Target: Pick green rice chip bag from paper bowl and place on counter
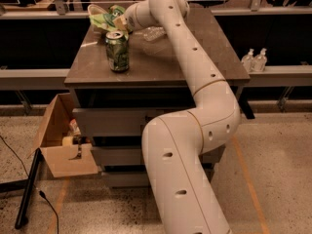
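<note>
A: Your arm [195, 82] reaches across the counter [161, 62] to its far left corner. Cardboard box [58, 145] on the floor, left of the drawers [117, 121].

B: And what you're after?

A: Can [117, 51] upright, front left. Behind it, bag [104, 19] crumpled over the bowl [96, 9]; lifted or resting, can't tell. Your gripper [119, 22] is at the bag's right edge, fingers pinching the foil.

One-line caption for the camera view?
Robot hand at the green rice chip bag and paper bowl on the counter, behind a soda can.
</note>
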Motion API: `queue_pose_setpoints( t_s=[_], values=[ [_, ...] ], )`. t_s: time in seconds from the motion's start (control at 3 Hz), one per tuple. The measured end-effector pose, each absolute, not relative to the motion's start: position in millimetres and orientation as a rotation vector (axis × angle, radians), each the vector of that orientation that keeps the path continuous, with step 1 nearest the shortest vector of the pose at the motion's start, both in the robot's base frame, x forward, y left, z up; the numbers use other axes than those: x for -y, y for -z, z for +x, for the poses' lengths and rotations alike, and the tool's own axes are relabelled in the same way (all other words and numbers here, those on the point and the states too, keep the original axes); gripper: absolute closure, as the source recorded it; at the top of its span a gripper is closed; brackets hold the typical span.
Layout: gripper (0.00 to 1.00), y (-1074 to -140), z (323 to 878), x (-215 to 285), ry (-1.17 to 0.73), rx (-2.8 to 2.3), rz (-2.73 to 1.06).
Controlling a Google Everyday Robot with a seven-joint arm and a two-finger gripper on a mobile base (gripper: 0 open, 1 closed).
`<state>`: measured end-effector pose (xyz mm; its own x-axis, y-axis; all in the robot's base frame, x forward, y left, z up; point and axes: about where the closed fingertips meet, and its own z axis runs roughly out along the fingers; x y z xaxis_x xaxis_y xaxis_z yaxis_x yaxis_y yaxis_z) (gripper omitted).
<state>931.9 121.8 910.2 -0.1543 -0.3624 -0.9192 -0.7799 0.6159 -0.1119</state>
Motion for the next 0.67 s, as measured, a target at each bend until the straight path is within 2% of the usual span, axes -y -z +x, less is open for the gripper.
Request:
queue_pose_setpoints(
  t_s=[0.67],
  values=[
    [0.58,-930.3,931.1,-137.9,-0.525,-1.759,-0.865]
  ],
)
